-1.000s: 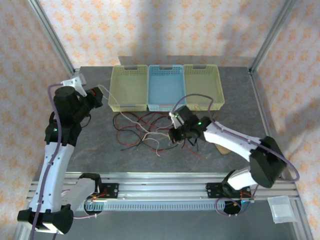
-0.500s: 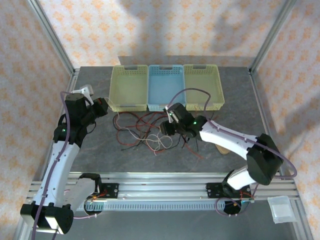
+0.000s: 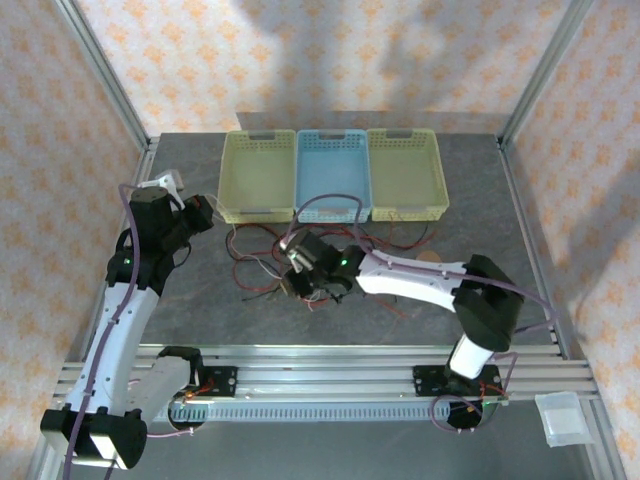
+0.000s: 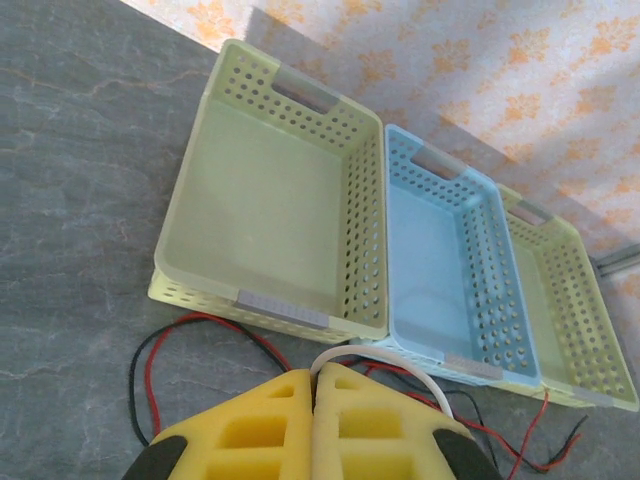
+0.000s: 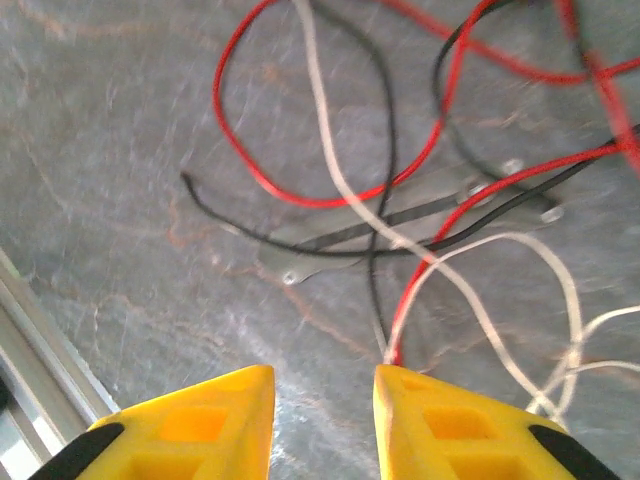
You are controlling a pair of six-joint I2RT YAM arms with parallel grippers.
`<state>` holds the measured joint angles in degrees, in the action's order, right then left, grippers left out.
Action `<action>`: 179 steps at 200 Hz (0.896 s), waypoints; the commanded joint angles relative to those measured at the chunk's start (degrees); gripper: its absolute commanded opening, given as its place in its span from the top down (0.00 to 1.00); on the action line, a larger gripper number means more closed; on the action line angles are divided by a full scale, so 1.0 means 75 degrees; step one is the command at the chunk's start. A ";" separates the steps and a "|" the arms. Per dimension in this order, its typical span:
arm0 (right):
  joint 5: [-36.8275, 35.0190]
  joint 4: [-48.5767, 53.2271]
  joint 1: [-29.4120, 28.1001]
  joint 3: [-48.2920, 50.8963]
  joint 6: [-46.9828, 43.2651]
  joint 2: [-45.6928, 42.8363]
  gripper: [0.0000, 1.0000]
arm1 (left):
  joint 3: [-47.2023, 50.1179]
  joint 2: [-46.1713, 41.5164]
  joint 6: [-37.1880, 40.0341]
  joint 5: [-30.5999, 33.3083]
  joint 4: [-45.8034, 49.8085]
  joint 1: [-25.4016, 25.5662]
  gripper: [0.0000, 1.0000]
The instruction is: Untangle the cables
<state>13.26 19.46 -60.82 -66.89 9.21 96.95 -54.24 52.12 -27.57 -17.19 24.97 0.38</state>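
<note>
1. Presently, the cables (image 3: 268, 250) are found in a loose knot on the table (image 3: 210, 300), just in front of the three baskets (image 3: 257, 175) and between the two arms.
2. The left gripper (image 4: 315, 378) is pressed fully shut near the leftmost basket. A white cable (image 4: 345, 350) is seen coming out of the seam between its fingers, so that strand is judged to be pinched there.
3. If the pinched strand is pulled while other strands lie across it, the knot may be tightened rather than opened. The whole heap may also be dragged along with it.
4. Because the strand is so thin, it may be lost from the soft yellow pads under tension, and the pull would then be wasted.
5. The right gripper (image 5: 325, 390) is held low over the heap with its fingers apart and nothing between them. Red, black and white strands are crossed just ahead of the tips.
6. If the fingers are closed at such a crossing, two or more strands may be caught together, and nothing would be separated.
7. If the arms are drawn apart too quickly, loops lying beside the baskets may be snagged on a rim, and a basket may be shifted.
</note>
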 commanded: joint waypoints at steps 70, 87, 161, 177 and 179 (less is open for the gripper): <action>-0.1631 0.0769 -0.0200 -0.0577 0.0623 0.1224 0.71 | -0.0449 0.0234 -0.0124 0.0616 0.0293 0.0031 1.00; -0.1627 0.0745 -0.0208 -0.0595 0.0645 0.1285 0.71 | -0.0460 0.0246 -0.0129 0.0605 0.0296 0.0031 1.00; -0.1685 0.0780 -0.0201 -0.0665 0.0687 0.1454 0.82 | -0.0447 0.0222 -0.0138 0.0628 0.0309 0.0031 1.00; -0.1712 0.0802 -0.0209 -0.0673 0.0706 0.1424 0.87 | -0.0453 0.0223 -0.0144 0.0640 0.0292 0.0031 1.00; -0.1710 0.0803 -0.0208 -0.0668 0.0711 0.1413 0.88 | -0.0455 0.0223 -0.0150 0.0640 0.0292 0.0031 1.00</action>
<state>2.72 23.88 -62.43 -70.63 13.85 107.57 -55.90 53.76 -28.45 -13.93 26.61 0.38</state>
